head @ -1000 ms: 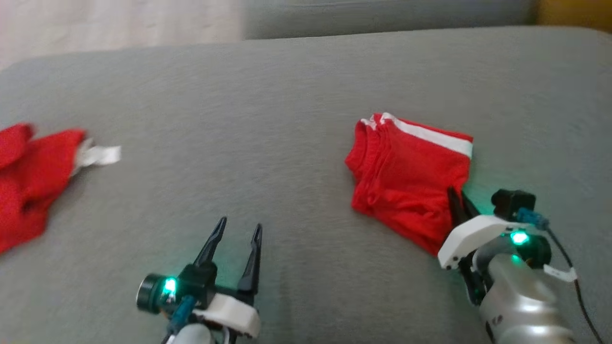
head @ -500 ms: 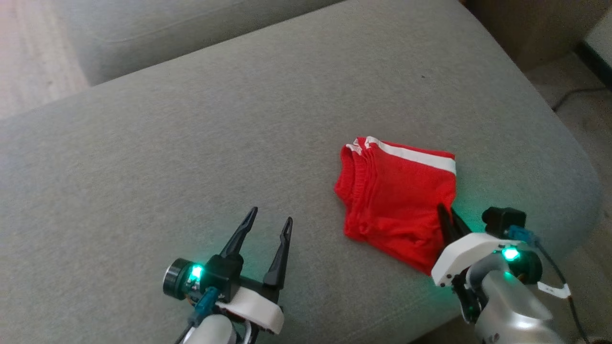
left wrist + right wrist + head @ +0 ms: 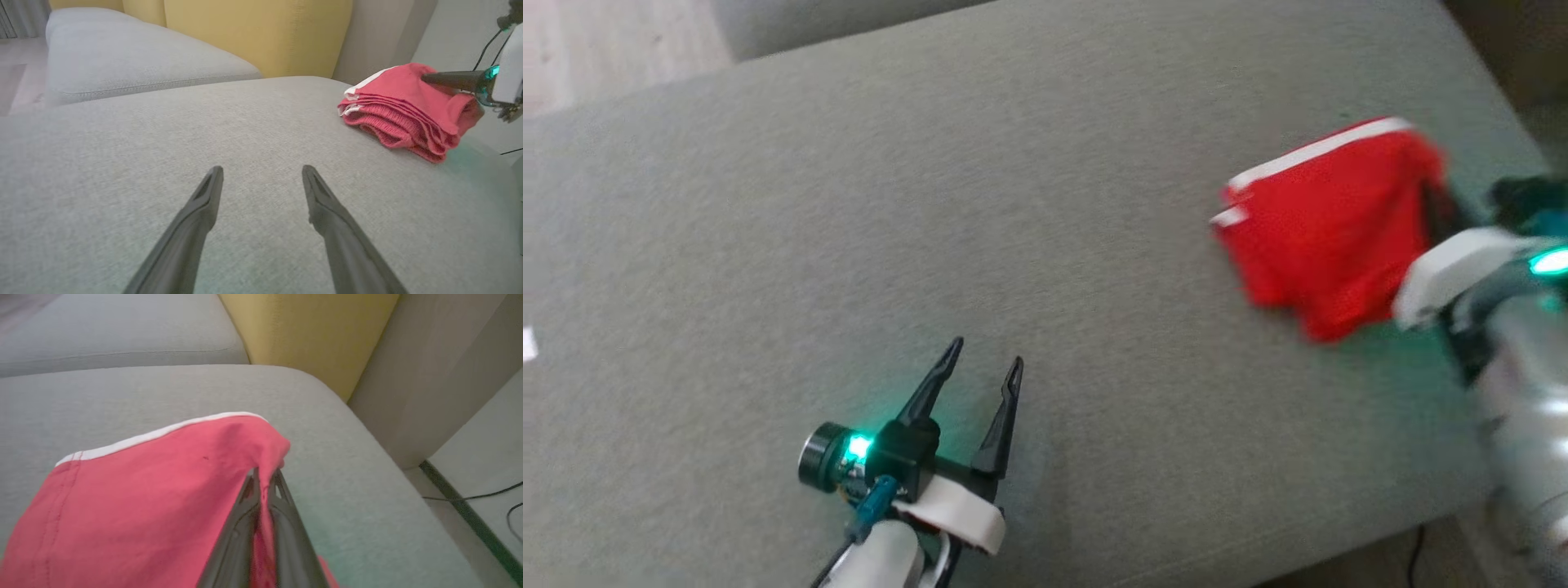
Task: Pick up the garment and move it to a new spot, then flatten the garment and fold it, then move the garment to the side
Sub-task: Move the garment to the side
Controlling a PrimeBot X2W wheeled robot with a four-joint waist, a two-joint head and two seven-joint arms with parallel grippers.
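The garment (image 3: 1327, 220) is a folded red piece with a white stripe along one edge, lying near the right end of the grey cushion (image 3: 980, 212). My right gripper (image 3: 1431, 204) is shut on its near right edge, with red cloth pinched between the fingers (image 3: 282, 522). From the left wrist the garment (image 3: 400, 110) shows as a stack of folded layers at the upper right, the right gripper (image 3: 429, 76) pressed into its top. My left gripper (image 3: 984, 367) hovers open over bare cushion at the lower middle, well left of the garment, nothing between its fingers (image 3: 204, 204).
The cushion's right edge (image 3: 1494, 106) drops to the floor just beyond the garment. A yellow back cushion (image 3: 253, 32) and a second grey seat (image 3: 122, 61) stand behind. Cables (image 3: 482, 498) lie on the floor to the right. Wide bare cushion stretches to the left.
The head camera has swung, shifting the whole picture. My right gripper has carried the garment farther toward the cushion's right far end and turned it. The left gripper stays open.
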